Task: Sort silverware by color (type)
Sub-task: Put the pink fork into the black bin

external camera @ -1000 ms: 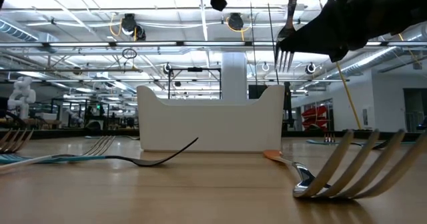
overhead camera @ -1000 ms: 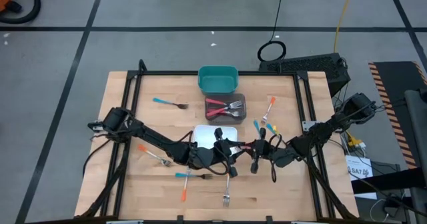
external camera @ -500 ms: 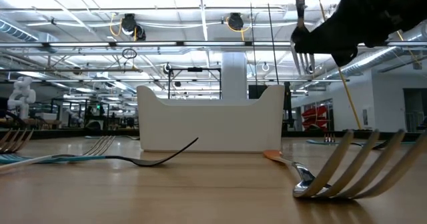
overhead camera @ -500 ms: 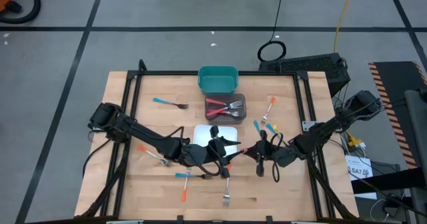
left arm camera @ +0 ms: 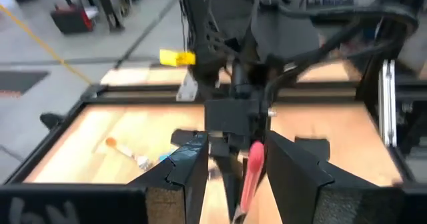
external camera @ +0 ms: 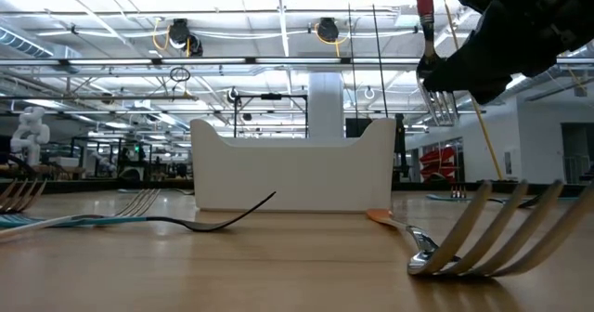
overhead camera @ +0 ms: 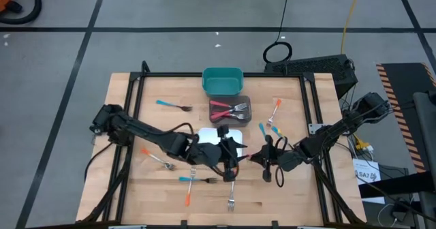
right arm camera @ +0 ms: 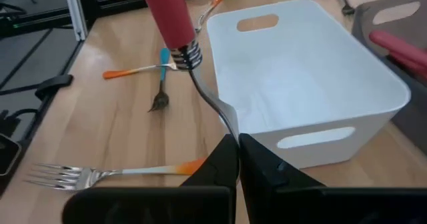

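Note:
A red-handled fork (right arm camera: 170, 11) hangs tines down in my right gripper (overhead camera: 267, 162), near the white bin (overhead camera: 219, 137) at the table's middle. It also shows in the low view (external camera: 424, 1), handle up. My left gripper (overhead camera: 228, 154) is open close beside it. In the left wrist view the red handle (left arm camera: 250, 174) shows between the left fingers with a gap on either side. The dark bin (overhead camera: 230, 110) holds red forks. The teal bin (overhead camera: 223, 81) stands behind it. My right gripper pinches the fork's metal neck (right arm camera: 223, 117), just above the head, between its two shut fingers. The fingers lie across the fork. The fork is lifted clear of the table, about upright, red handle up and tines (external camera: 441, 103) hanging below the fingers.
Loose forks lie on the wood: blue at far left (overhead camera: 174, 106), orange (overhead camera: 274, 112) and blue (overhead camera: 269, 128) at right, orange (overhead camera: 153, 157), blue (overhead camera: 191, 180) and orange (overhead camera: 189, 195) near the front, one more (overhead camera: 231, 202) at the near edge. Black rails frame the table.
My right gripper has carried the red fork a little toward the table's right edge and slightly down, the fork staying upright with tines down. My left gripper, seen above the fork in the low view a second ago, has left that view.

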Robot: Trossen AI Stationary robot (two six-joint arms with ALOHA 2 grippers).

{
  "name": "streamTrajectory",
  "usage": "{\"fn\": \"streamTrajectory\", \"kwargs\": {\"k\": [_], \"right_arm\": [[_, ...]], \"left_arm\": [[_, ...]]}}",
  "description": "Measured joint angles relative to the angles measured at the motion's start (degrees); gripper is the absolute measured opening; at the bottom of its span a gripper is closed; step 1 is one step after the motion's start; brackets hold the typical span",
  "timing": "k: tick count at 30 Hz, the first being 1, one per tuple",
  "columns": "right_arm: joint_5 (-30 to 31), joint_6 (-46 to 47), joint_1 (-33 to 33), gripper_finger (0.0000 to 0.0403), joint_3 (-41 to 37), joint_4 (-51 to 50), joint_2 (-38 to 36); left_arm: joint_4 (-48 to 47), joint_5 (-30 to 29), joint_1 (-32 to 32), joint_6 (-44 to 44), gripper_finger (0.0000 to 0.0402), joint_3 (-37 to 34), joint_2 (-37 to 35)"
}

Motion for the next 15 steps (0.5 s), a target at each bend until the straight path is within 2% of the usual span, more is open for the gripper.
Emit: {"fn": "streamTrajectory", "kwargs": {"k": [3,8,15], "right_arm": [[-0.4,1.0,-0.3,0.0,0.0,-0.8,0.0],[-0.4,2.8,-0.5,0.0,0.0,-2.8,0.0],[-0.4,3.0,-0.7,0.0001,0.0,-3.5,0.0]], "left_arm": [[-7.8,2.2,0.5,-0.4,0.0145,5.7,1.8],[-15.2,11.6,2.2,-1.6,0.0145,13.5,5.0],[-27.1,12.0,4.1,-0.8,0.0145,22.2,11.3]]}}
